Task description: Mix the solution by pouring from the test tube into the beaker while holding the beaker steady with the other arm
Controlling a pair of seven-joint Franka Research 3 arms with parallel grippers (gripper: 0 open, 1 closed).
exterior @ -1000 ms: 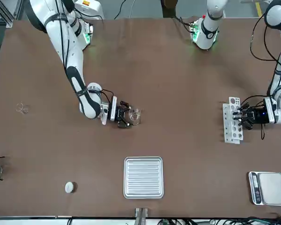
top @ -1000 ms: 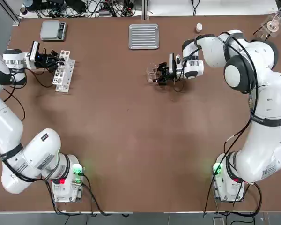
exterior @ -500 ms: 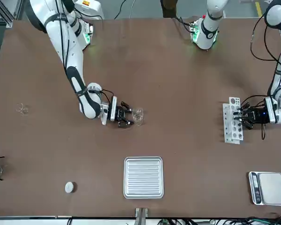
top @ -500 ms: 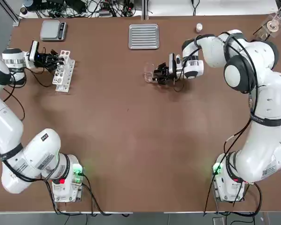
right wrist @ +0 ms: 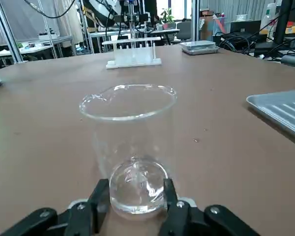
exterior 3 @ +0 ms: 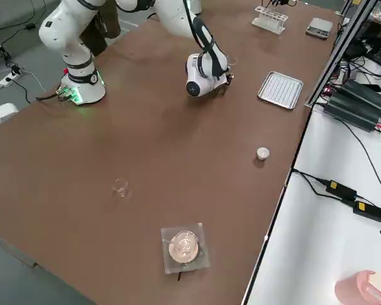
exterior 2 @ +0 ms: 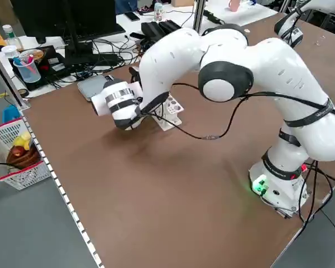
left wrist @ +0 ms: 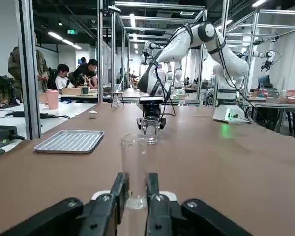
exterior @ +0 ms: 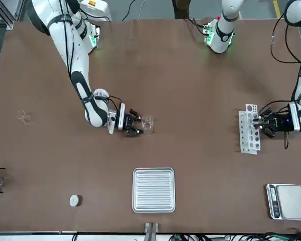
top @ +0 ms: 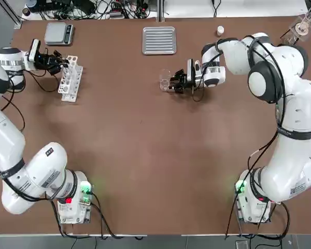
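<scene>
The beaker, a small clear glass with a spout, stands upright mid-table. My right gripper is shut on its base, one finger on each side. Across the table, the beaker also shows in the left wrist view. My left gripper is at the far left of the table, shut on a clear test tube that stands upright between its fingers. It hovers just beside the white test tube rack.
A ribbed metal tray lies behind the beaker, a scale behind the rack. At the far right are a white cap, a flask on a stand and a tiny glass vessel.
My right gripper's fingers have closed on the beaker, nudging it slightly left. My left gripper has risen slightly beside the rack with the test tube.
</scene>
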